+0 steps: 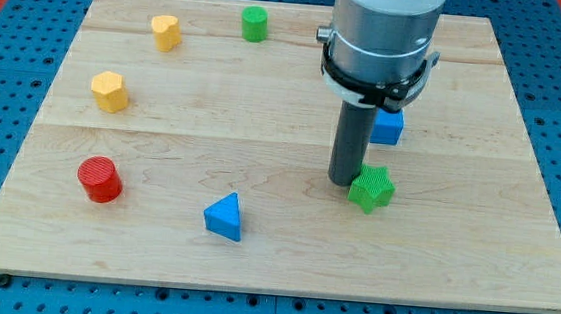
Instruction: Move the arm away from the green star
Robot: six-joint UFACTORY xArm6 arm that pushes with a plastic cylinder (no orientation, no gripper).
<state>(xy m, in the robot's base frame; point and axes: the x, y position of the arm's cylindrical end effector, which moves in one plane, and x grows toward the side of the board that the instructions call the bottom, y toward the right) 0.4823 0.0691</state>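
At centre-right of the board, my tip (346,182), a plain rod with nothing to open or close, touches the green star (371,189) on its left. Judged light, rigid and easily slid, the star needs no hold. Just behind stands a blue block (388,126); the blue triangle (225,217) lies leftward, well apart.

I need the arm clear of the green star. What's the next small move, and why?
Probably slide my tip toward the view's left, over bare board. It sits right at the green star's left edge, seemingly touching, so any rightward move would push the star. The blue block lies just behind toward the view's top right, while the blue triangle is well off to the lower left.
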